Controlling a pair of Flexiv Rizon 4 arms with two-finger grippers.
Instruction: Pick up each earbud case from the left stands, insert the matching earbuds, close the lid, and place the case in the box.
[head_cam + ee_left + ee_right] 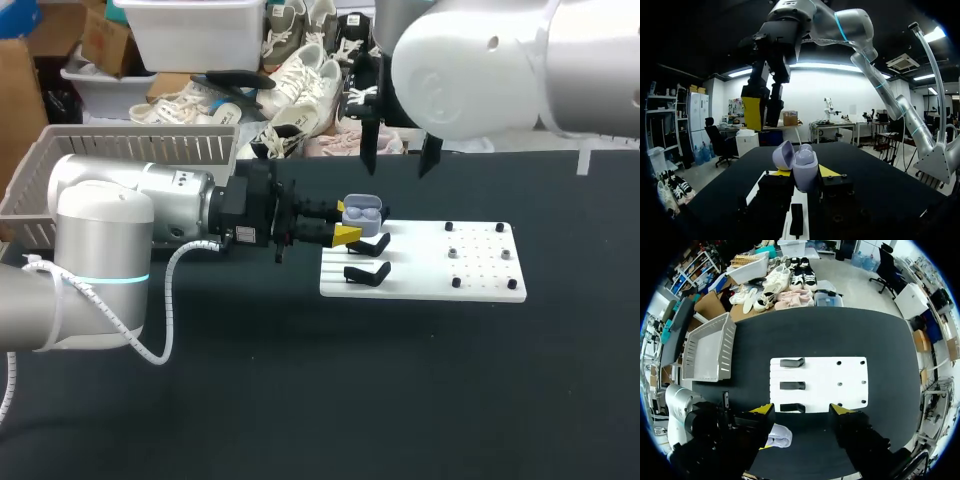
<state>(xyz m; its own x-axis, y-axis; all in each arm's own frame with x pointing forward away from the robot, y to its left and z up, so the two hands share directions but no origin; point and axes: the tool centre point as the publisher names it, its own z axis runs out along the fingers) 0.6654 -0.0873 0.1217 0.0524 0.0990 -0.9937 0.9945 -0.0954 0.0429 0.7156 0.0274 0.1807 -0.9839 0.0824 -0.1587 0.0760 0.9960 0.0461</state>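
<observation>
A lavender earbud case (362,212) with its lid raised is held over the left end of the white board (480,285). My left gripper (352,224) comes in level from the left and is shut on it. In the left wrist view the case (805,171) stands upright between the yellow tips, lid (784,154) tilted back. My right gripper (396,170) hangs high above the board, open and holding nothing. From the right wrist view its gripper (801,411) looks straight down on the board (850,385), with the case (779,435) below and beside one finger.
Black stands (367,272) line the board's left side, three of them (792,385) in the right wrist view. Small pegs (454,253) dot its right half. A grey slatted basket (130,148) sits at the table's back left. Black tabletop (330,390) spreads in front of the board.
</observation>
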